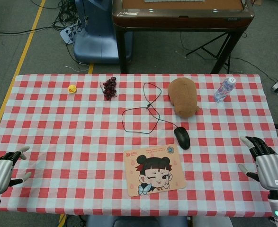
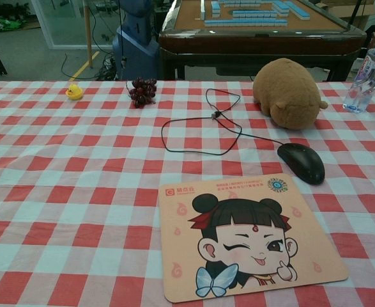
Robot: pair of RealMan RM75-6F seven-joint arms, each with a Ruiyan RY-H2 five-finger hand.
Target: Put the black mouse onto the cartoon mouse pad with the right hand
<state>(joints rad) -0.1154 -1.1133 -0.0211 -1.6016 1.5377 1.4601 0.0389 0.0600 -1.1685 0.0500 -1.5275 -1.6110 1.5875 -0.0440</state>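
L hand (image 1: 0, 172) at near-left table edge, fingers apart, empty. Cartoon mouse pad (image 1: 154, 170) near front centre. Black mouse (image 1: 182, 137) on cloth just beyond pad's far-right corner, not on pad. R hand (image 1: 266, 163) at right edge, fingers spread, holding nothing.

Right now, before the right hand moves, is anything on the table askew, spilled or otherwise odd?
Nothing spilled or damaged. The cartoon mouse pad lies slightly rotated against the checked cloth. The black mouse sits just off the pad's far right corner, its cable trailing in loose loops. The water bottle stands upright. Both hands hover open over the table's left and right edges.
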